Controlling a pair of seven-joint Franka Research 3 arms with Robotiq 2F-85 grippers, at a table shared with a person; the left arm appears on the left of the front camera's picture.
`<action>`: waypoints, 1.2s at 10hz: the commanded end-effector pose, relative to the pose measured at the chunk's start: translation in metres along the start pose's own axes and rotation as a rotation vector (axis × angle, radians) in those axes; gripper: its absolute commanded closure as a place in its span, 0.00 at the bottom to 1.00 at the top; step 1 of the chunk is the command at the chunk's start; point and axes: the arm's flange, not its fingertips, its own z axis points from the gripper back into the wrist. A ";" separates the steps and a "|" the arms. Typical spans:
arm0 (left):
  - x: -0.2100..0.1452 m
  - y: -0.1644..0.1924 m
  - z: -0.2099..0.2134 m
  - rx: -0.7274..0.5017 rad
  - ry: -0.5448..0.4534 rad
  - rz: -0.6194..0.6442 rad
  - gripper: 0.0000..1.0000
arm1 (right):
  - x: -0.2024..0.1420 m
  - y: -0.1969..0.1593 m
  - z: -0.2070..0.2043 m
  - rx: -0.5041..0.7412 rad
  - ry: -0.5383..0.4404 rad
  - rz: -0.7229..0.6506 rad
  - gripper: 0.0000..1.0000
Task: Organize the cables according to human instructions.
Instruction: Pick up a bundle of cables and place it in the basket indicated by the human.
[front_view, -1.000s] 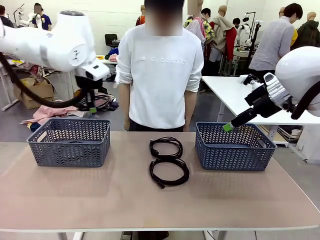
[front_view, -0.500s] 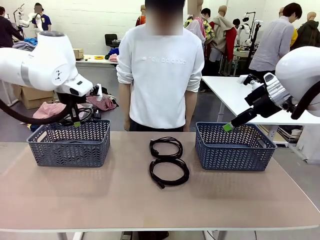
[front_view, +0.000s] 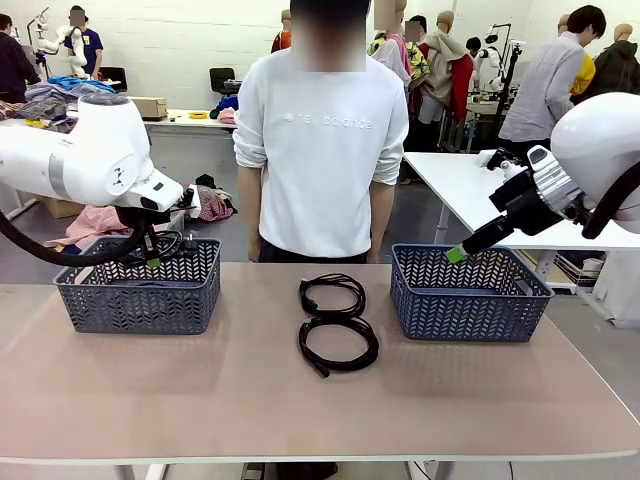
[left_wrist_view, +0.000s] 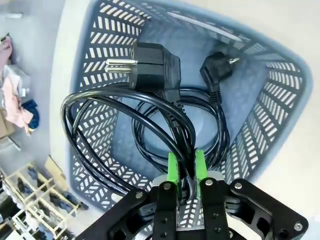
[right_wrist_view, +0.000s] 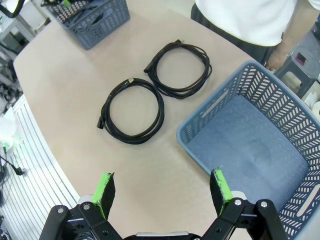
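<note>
Your left jaws are clenched on one coiled cable (left_wrist_view: 151, 65), its strands pinched between the green pads (left_wrist_view: 172, 167); the coil hangs over the left basket (left_wrist_view: 272, 115), two-pin plug uppermost; a second cable (left_wrist_view: 220, 71) lies flat on that basket's floor. Your right jaws stand wide apart, gripping nothing, up by the right basket (right_wrist_view: 250, 90). Two more coils lie on the matte beige table (front_view: 200, 400) between the baskets: far coil (front_view: 332, 294), near coil (front_view: 338, 343), side by side. Cords thin, black, round-wound; baskets grey-blue, walls herringbone-slotted.
</note>
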 end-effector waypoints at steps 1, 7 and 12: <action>-0.003 0.006 -0.002 0.033 -0.001 0.040 1.00 | 0.001 -0.002 0.000 0.016 -0.021 0.001 0.00; -0.001 0.012 0.006 -0.057 -0.031 0.028 0.27 | 0.001 -0.002 0.000 0.016 -0.021 0.001 0.00; 0.003 0.015 0.009 -0.098 -0.024 0.023 0.00 | 0.001 -0.002 0.000 0.016 -0.021 0.001 0.00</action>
